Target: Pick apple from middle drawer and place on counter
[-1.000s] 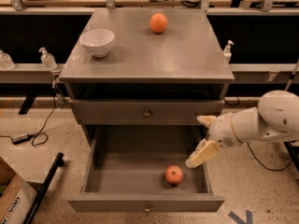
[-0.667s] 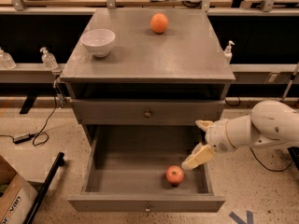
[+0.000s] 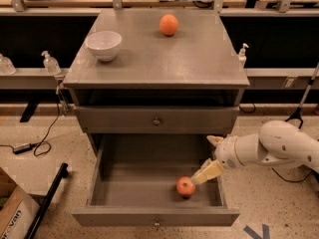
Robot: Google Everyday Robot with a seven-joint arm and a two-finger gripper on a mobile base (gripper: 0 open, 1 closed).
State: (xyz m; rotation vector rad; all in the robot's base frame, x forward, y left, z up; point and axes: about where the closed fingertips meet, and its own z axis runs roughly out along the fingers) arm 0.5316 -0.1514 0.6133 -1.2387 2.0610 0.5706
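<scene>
The small red apple [image 3: 185, 186] lies on the floor of the pulled-out middle drawer [image 3: 154, 216], near its front right. My gripper [image 3: 203, 159] reaches in from the right on a white arm, inside the drawer's right side, just above and right of the apple. It is open and empty. Its lower cream finger [image 3: 207, 173] points down-left and its tip is right next to the apple. The grey counter [image 3: 164, 49] tops the cabinet above.
A white bowl [image 3: 103, 45] sits on the counter's left and an orange round fruit [image 3: 169, 24] at its back middle. The upper knobbed drawer [image 3: 156, 120] is closed. A cardboard box [image 3: 12, 215] and a black pole [image 3: 46, 202] lie on the floor at left.
My gripper has moved down and to the left inside the drawer, closing in on the apple. The apple has not moved.
</scene>
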